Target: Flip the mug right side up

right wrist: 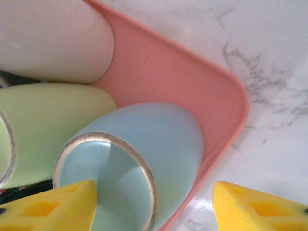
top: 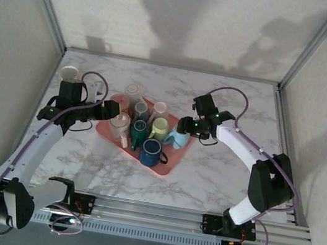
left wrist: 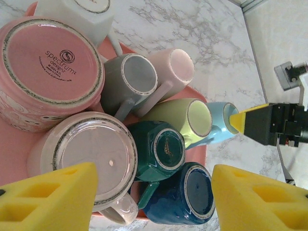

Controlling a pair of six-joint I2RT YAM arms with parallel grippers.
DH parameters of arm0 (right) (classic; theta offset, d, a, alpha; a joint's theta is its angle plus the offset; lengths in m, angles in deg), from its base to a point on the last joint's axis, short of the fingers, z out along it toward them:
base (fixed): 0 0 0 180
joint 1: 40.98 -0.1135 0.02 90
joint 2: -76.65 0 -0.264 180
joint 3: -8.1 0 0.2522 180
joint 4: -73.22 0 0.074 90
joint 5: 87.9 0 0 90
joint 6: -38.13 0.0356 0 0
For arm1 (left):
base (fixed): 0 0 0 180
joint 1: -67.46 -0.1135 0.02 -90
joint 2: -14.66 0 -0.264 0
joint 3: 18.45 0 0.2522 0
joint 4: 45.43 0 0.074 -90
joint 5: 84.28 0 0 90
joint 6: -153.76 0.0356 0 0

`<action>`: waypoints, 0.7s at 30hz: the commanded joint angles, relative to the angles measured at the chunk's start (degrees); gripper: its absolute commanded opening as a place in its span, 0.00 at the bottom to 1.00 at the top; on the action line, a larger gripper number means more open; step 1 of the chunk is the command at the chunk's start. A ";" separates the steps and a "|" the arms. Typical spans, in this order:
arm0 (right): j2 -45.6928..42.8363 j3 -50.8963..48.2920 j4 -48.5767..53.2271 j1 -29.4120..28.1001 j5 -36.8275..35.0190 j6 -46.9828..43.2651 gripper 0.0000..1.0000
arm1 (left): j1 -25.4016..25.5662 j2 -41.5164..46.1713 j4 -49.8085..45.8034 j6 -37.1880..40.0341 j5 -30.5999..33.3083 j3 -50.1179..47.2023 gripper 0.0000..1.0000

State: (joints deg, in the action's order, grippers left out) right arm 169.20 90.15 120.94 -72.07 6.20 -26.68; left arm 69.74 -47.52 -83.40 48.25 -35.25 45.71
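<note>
A pink tray (top: 164,170) holds several mugs, bottoms up or tilted. A light blue mug (top: 179,139) leans at the tray's right edge, its ringed base (right wrist: 103,178) toward the right wrist camera. My right gripper (top: 186,127) is open just above it: one finger (right wrist: 53,207) is over the base, the other (right wrist: 260,207) over the marble outside the tray rim (right wrist: 226,125). My left gripper (top: 115,112) hangs open over the tray's left part, above a pale pink mug (left wrist: 89,154), a dark green mug (left wrist: 161,144) and a navy mug (left wrist: 190,192), touching none.
A big pink mug (left wrist: 43,67), grey mug (left wrist: 127,79), light pink mug (left wrist: 173,70) and light green mug (left wrist: 183,115) crowd the tray. A white mug (top: 70,73) stands on the marble at the far left. Open tabletop lies right of and in front of the tray.
</note>
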 commanded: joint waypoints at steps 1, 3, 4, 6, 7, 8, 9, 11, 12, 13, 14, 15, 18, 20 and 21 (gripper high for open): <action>1.54 2.69 4.89 0.72 -3.87 -4.91 0.64 | 0.68 1.24 1.16 -0.84 -0.36 1.05 0.64; -0.74 2.28 4.16 0.76 -1.95 -3.73 0.64 | 0.72 1.50 1.01 -0.84 -0.42 0.72 0.64; -2.44 1.77 3.78 0.77 -0.60 -2.71 0.64 | 0.71 1.74 1.14 -0.84 -0.40 0.44 0.64; -5.86 0.57 3.43 0.75 1.94 0.34 0.65 | 0.73 2.15 1.58 -1.05 -0.51 -0.21 0.64; -7.82 -0.47 3.04 0.68 3.41 2.27 0.65 | 0.72 2.42 1.88 -1.23 -0.59 -0.67 0.64; -9.35 -1.50 2.22 0.68 4.87 4.18 0.66 | 0.75 2.64 2.23 -1.44 -0.69 -1.00 0.64; -11.10 -2.80 1.24 0.68 6.42 6.61 0.66 | 0.82 2.81 2.73 -1.69 -0.82 -1.45 0.64; -13.46 -5.01 -0.53 0.68 8.27 11.27 0.66 | 0.79 2.93 3.52 -2.18 -0.91 -2.02 0.64; -14.31 -6.01 -1.15 0.61 8.63 13.75 0.66 | 0.91 2.93 3.92 -2.45 -0.99 -2.17 0.64; -14.71 -6.59 -1.50 0.67 8.75 15.72 0.66 | 0.94 2.93 4.24 -2.70 -1.11 -2.38 0.64; -14.82 -7.05 -1.81 0.59 9.02 17.73 0.66 | 1.05 2.93 4.61 -2.85 -1.19 -2.47 0.64; -14.56 -7.37 -2.48 0.60 10.12 19.17 0.66 | 1.06 2.93 4.85 -3.08 -1.21 -2.49 0.64; -12.92 -7.47 -4.89 0.66 14.05 22.54 0.66 | 1.41 3.19 5.71 -3.71 -1.17 -2.75 0.64; -11.76 -7.56 -6.53 0.58 15.93 25.36 0.67 | 1.59 3.44 6.25 -4.09 -1.24 -2.99 0.64; -11.10 -7.47 -6.92 0.59 16.30 27.28 0.67 | 1.68 3.55 6.44 -4.18 -1.30 -3.10 0.64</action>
State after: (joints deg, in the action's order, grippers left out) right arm 156.48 83.33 117.11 -71.55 18.40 -6.57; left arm 70.81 -45.37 -79.44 45.25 -35.27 43.41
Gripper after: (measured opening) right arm 0.670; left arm 0.637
